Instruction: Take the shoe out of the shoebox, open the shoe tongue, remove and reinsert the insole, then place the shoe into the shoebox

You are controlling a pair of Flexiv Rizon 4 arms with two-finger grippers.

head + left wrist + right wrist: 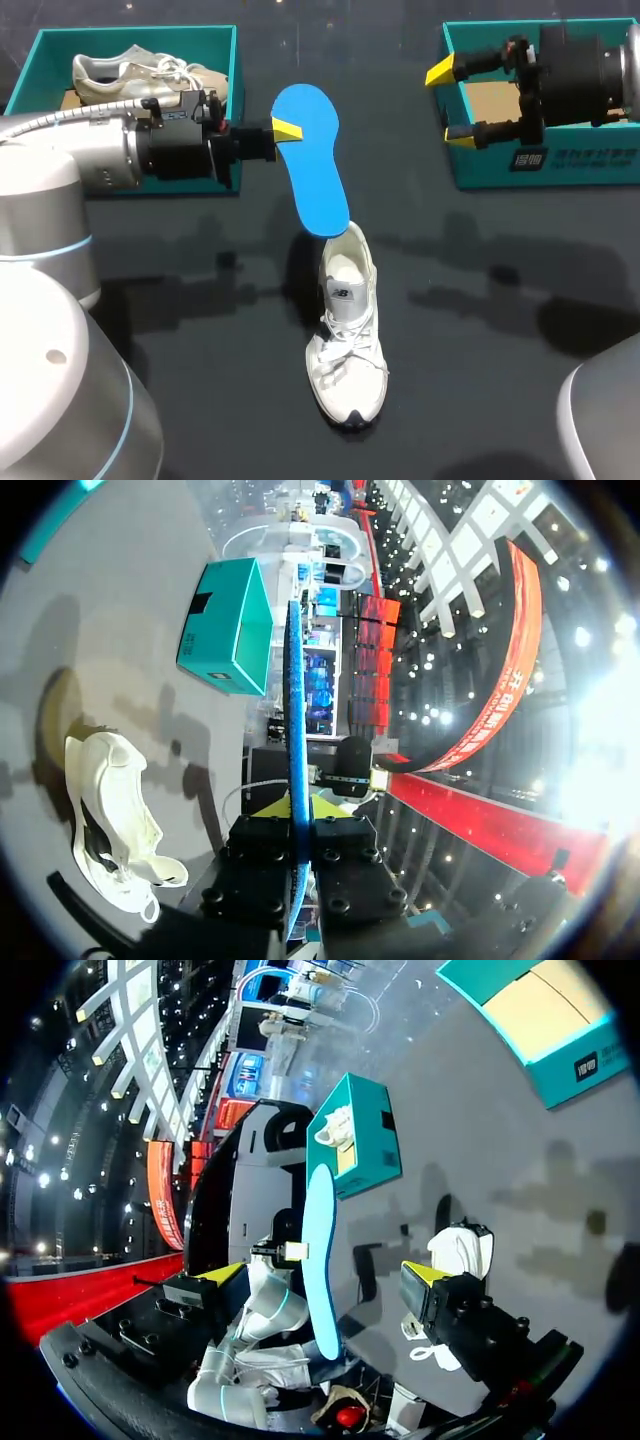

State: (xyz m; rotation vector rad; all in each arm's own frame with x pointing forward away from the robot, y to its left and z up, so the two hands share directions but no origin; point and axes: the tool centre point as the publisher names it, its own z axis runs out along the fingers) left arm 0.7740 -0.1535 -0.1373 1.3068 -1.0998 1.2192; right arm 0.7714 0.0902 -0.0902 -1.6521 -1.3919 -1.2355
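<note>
Dark tabletop (500, 300) is occupied at lower centre by a white shoe (348, 340). A blue insole (318, 180) is held above it, clamped by the left gripper (287, 130) (its lower end is at the shoe's heel). The right gripper (449, 105) is held with fingers apart over the teal shoebox (560, 170) at upper right.

The insole (311, 160) is bright blue all over. The shoe (348, 350) is white with white laces and a dark bit at the toe. The bench (500, 330) is very dark grey, almost black. The left shoebox (130, 35) and the right shoebox (480, 168) are blue-green, and the right one is brown inside. The cream shoe (130, 75) has pale laces. The left claw (288, 130) and the right claw (450, 105) are black with yellow tips. The left arm (60, 160) is silver-white with thin blue rings.
</note>
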